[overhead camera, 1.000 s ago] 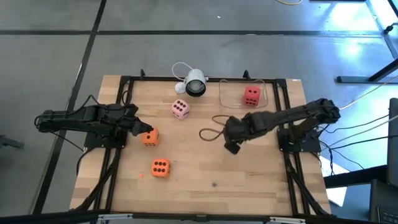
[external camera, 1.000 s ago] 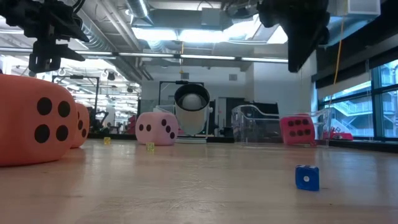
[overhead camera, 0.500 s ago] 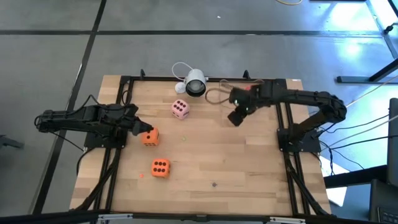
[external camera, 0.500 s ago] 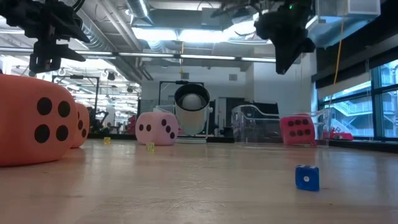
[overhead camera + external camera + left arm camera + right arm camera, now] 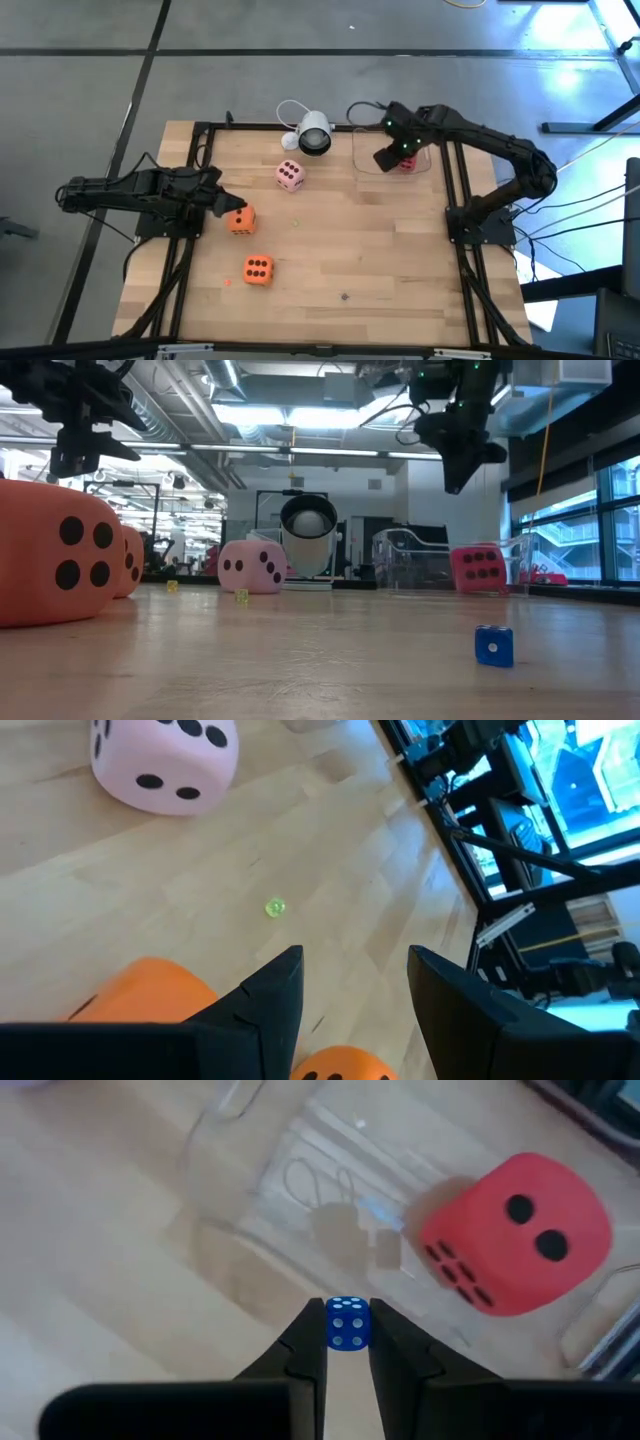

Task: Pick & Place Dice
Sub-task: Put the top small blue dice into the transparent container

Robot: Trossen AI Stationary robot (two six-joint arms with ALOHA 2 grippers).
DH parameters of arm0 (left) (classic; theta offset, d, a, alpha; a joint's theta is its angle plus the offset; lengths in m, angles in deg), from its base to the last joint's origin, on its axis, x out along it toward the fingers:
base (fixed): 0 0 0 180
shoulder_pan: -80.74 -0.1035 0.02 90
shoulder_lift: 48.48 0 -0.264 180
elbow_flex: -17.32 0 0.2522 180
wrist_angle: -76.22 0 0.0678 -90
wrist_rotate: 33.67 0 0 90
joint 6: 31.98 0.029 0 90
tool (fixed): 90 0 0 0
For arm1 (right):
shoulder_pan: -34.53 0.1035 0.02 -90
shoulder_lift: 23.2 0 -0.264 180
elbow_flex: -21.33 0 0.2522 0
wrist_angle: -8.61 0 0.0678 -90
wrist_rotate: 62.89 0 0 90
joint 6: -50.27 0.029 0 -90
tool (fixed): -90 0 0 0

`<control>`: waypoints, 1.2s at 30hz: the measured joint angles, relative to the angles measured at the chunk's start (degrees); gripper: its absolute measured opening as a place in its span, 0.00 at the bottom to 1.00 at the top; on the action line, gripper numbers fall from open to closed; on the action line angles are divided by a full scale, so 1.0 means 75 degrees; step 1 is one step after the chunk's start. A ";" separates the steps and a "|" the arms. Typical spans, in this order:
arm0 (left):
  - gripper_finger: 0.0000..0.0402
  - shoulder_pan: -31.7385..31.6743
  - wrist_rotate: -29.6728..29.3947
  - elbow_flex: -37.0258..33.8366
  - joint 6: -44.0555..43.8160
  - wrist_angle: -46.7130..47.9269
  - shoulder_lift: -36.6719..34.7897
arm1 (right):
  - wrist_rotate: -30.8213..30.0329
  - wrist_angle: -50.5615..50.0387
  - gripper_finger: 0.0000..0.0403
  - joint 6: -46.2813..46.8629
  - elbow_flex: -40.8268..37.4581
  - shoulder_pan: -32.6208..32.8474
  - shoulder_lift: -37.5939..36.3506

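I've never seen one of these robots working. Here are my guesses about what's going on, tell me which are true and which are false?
1. The right claw is shut on a small blue die. True.
2. The red die sits inside the clear container. True.
3. The pink die lies inside that container too. False: it rests on the bare wooden table, near the white camera.
4. The left claw is clamped on an orange die. False: its fingers are open and hold nothing, with the orange die just beneath them.
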 joint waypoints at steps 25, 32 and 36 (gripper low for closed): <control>0.43 0.0000 -0.0304 0.0000 0.0071 0.0000 0.0000 | 0.0140 0.0829 0.13 -0.0123 0.0012 -0.0639 0.1229; 0.43 0.0002 -0.0320 0.0000 0.0067 0.0000 0.0000 | 0.0011 0.0833 0.13 -0.0253 0.0009 -0.0639 0.2075; 0.43 0.0002 -0.0368 0.0000 0.0067 0.0000 0.0000 | -0.0052 0.0832 0.13 -0.0396 0.0009 -0.0642 0.2485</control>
